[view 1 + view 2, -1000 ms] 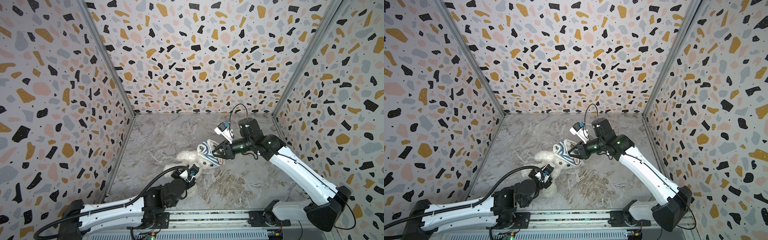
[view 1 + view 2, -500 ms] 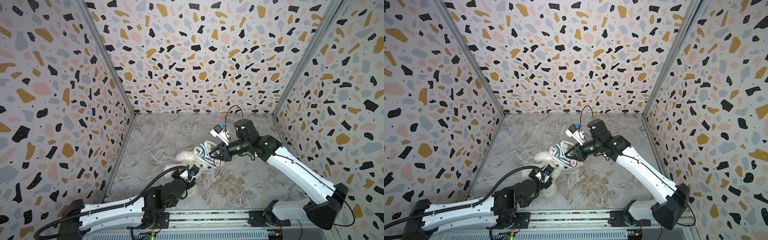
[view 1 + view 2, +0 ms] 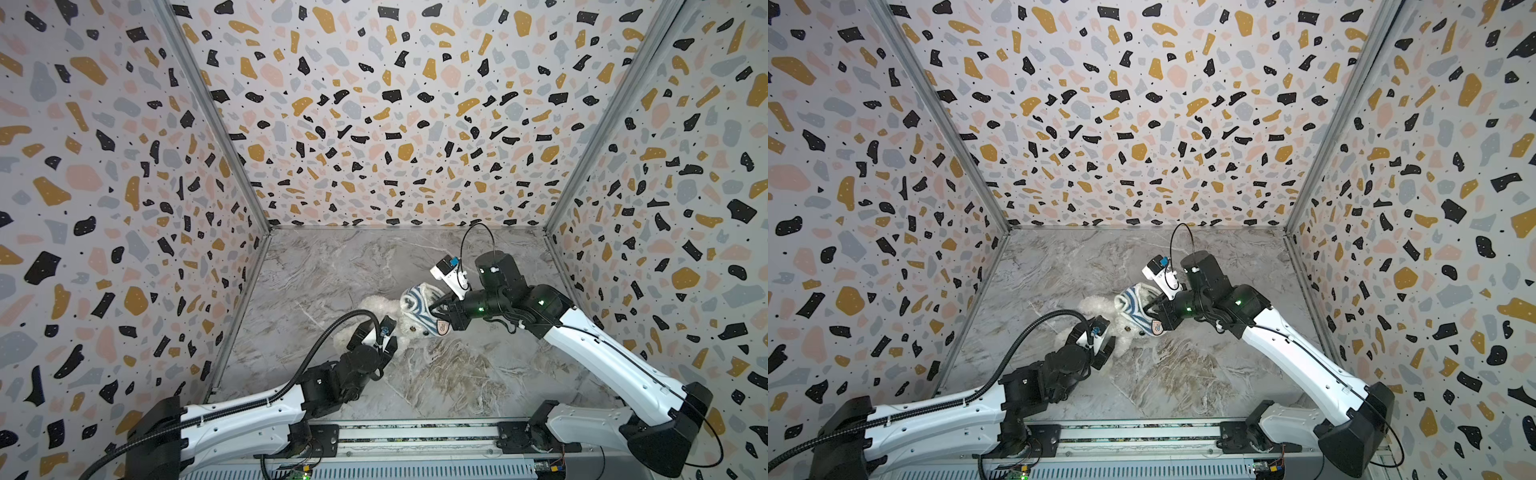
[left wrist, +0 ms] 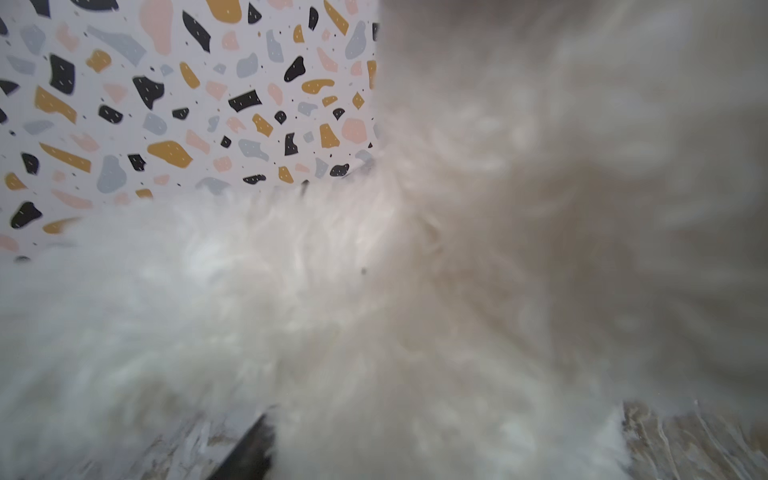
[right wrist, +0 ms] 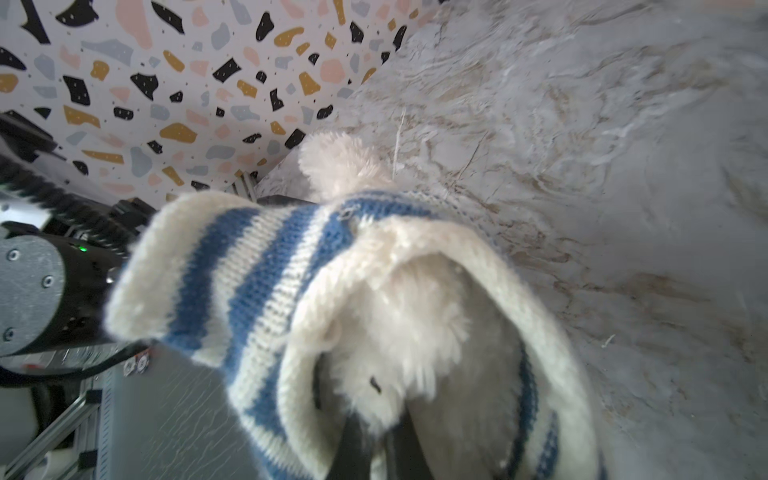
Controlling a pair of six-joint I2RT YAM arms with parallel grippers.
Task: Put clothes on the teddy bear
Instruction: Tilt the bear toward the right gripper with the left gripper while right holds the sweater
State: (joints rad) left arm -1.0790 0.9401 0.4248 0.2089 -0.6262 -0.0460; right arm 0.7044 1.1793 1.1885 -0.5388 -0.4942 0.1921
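Observation:
The cream-white teddy bear [image 3: 374,307] [image 3: 1092,305] is held up above the marble floor, its fur filling the left wrist view [image 4: 374,291]. A blue-and-white striped shirt [image 3: 417,305] [image 3: 1133,305] [image 5: 257,282] with a badge sits over its head. My right gripper [image 3: 436,311] [image 3: 1151,311] [image 5: 376,444] is shut at the shirt's opening, pinching the knit hem beside a fur tuft. My left gripper [image 3: 380,340] [image 3: 1098,343] is open against the bear's lower body. Only one dark finger [image 4: 249,449] shows in its wrist view; fur hides the other.
Terrazzo-patterned walls [image 3: 374,124] close in the floor on three sides. A metal rail [image 3: 415,440] with both arm bases runs along the near edge. Bare marble floor [image 3: 457,374] lies in front of the bear and behind it.
My left gripper has opened beside the bear. My right gripper has shut on the shirt and shifted slightly right with it.

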